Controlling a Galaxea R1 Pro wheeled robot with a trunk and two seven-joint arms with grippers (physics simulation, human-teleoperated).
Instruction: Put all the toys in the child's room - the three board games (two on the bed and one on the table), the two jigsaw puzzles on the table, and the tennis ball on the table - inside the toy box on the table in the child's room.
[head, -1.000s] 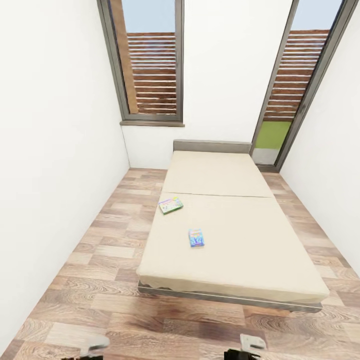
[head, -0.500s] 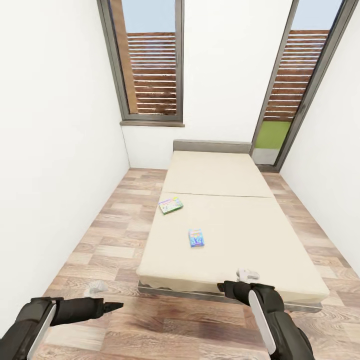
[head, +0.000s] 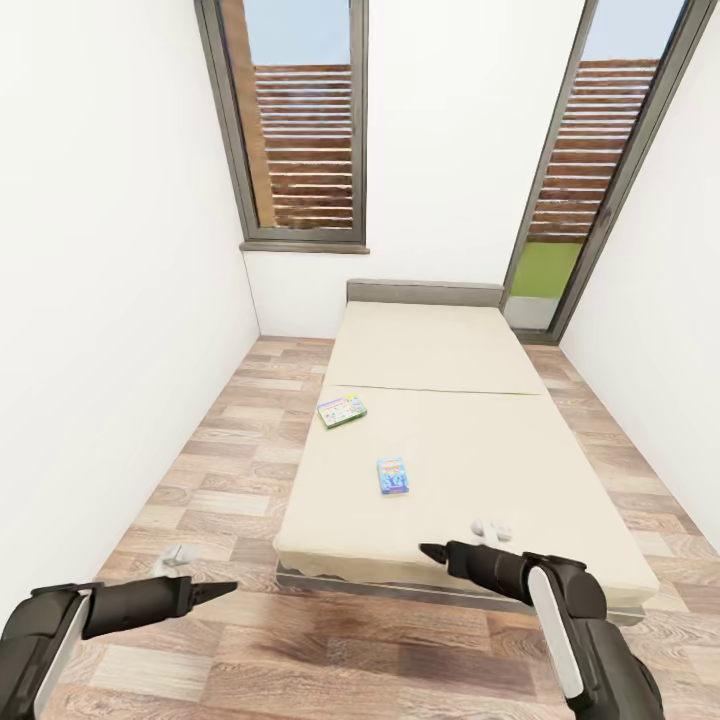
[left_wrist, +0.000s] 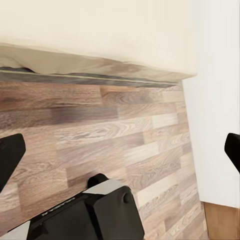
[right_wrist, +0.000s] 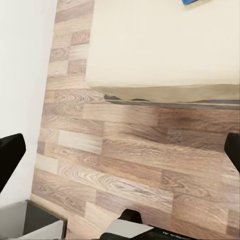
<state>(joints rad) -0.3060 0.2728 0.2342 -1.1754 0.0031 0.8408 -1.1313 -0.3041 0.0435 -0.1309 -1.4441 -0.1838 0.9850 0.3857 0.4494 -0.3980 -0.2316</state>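
My arms are coming up into sight, and since a moment ago my right gripper (head: 432, 551) is reaching further forward, over the foot of the bed (head: 560, 480), while my left gripper (head: 222, 590) is staying low over the wood floor (head: 230, 470). Both grippers are empty. In the wrist views the fingers of each one are sitting far apart, wide open.

Two board games are lying flat on the bed. The small blue one (head: 393, 476) is the closer one. It is lying ahead of my right gripper and a little to its left, with its long side pointing away from me, up the bed. The green-pink one (head: 341, 410) is lying further up, near the bed's left edge, turned a bit crooked.

I think my right arm is nearer to the blue one, so it should go first.
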